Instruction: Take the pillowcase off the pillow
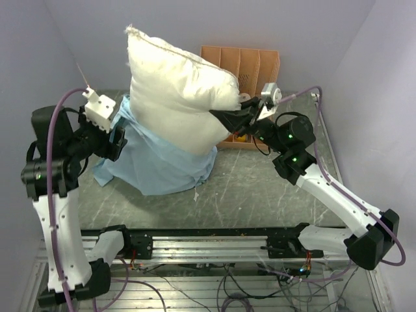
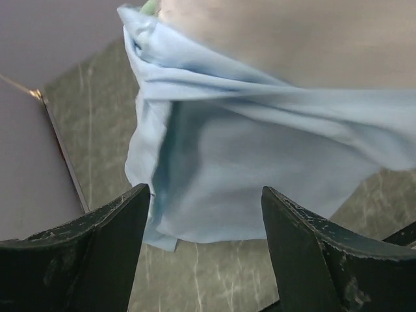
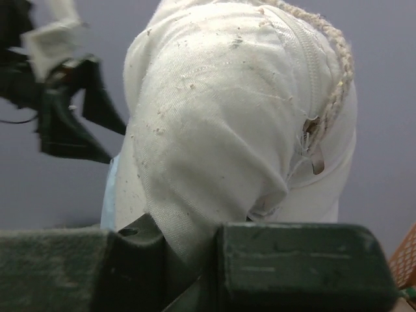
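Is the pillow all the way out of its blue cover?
Partly out. Most of the pillow sticks up bare, but its bottom end sits inside the pillowcase bunched on the table.

**Pillow** (image 1: pixel 175 91): plump off-white cushion of speckled, linty fabric with a corded seam along one edge. It stands upright and tilted, with its upper part bare. A fold at its right side is pinched in the right claw (image 1: pixel 227 117).

**Pillowcase** (image 1: pixel 156 162): thin, limp sack showing its plain light-blue face. It is bunched around the pillow's lower end only. Its creased folds drape onto the counter (image 1: pixel 273 188) and spread out to the left. A sliver of green shows at its upper edge in the left wrist view.
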`<state>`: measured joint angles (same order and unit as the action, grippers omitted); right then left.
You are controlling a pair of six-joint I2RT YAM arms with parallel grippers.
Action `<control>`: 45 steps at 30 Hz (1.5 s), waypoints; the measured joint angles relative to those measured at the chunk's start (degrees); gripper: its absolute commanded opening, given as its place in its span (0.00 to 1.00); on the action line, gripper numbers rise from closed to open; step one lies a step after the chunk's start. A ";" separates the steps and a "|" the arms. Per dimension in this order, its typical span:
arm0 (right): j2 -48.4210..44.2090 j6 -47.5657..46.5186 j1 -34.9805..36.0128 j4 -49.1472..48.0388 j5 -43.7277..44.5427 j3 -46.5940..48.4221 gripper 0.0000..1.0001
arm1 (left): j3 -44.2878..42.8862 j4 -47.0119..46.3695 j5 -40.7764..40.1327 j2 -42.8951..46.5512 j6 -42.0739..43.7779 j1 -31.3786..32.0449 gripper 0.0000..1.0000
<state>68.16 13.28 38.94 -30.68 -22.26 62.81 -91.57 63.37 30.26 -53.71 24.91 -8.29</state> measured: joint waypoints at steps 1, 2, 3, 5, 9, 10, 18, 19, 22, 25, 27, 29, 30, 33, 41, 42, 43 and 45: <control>-0.98 0.09 -0.42 -0.11 -1.46 -1.03 0.00 | 1.38 0.04 -0.85 -0.96 0.46 0.00 0.78; -1.84 0.20 -0.83 -0.15 -2.56 -1.90 0.00 | 2.51 0.20 -1.62 -1.99 1.25 0.00 0.78; -2.47 0.26 -1.16 -0.17 -3.32 -2.51 0.00 | 2.97 0.55 -1.77 -2.60 1.79 0.00 0.77; -3.56 0.39 -2.10 -0.13 -5.01 -3.41 0.00 | 3.15 1.77 -1.55 -3.34 3.67 0.00 0.76; -4.37 0.44 -4.09 0.70 -6.93 -3.45 0.00 | 2.32 6.45 -0.55 -3.15 9.64 0.02 0.72; -4.61 0.39 -4.90 1.38 -7.37 -3.45 0.00 | 2.27 7.74 -0.52 -3.15 11.72 0.02 0.72; -5.99 -0.66 -11.93 9.07 -12.50 0.57 0.00 | 7.67 8.07 -0.28 -2.67 15.65 -1.03 0.69; -6.01 -0.74 -12.57 9.99 -13.31 1.40 0.00 | 8.55 7.98 0.57 -2.62 15.76 -1.05 0.69; -6.05 -0.96 -13.25 11.96 -15.91 2.97 0.00 | 12.02 6.73 3.61 -1.49 16.13 -1.09 0.69; -6.05 -0.98 -13.29 12.33 -18.75 3.28 0.00 | 15.69 5.53 6.05 -0.55 16.52 -1.25 0.69; -6.05 -0.94 -13.29 12.35 -20.70 3.30 0.00 | 16.79 4.72 7.74 -1.51 16.87 -1.81 0.69; -6.21 -0.90 -13.29 12.35 -22.10 3.30 0.00 | 16.81 3.76 9.70 -3.26 17.73 -3.26 0.69; -6.34 -0.87 -13.29 12.44 -22.62 3.30 0.00 | 16.79 3.54 11.02 -4.39 18.43 -4.28 0.69; -7.23 -0.57 -13.29 12.66 -23.78 2.97 0.00 | 16.98 2.51 14.73 -8.24 20.28 -8.28 0.70; -9.84 2.71 -13.33 10.49 -25.27 -0.35 0.00 | 19.63 1.75 23.23 -7.08 28.35 -15.72 0.68; -9.84 3.26 -13.33 10.08 -25.44 -0.57 0.00 | 20.17 2.01 24.13 -6.80 29.35 -15.72 0.65; -9.84 3.69 -13.33 9.88 -25.62 -0.63 0.00 | 20.65 2.40 24.81 -6.69 30.49 -15.74 0.60; -9.84 4.55 -13.33 9.64 -25.83 -0.63 0.00 | 21.75 3.52 26.53 -6.73 33.27 -15.85 0.50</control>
<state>58.33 17.82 25.61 -21.04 -48.10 62.17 -69.82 66.89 56.80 -60.45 58.17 -24.14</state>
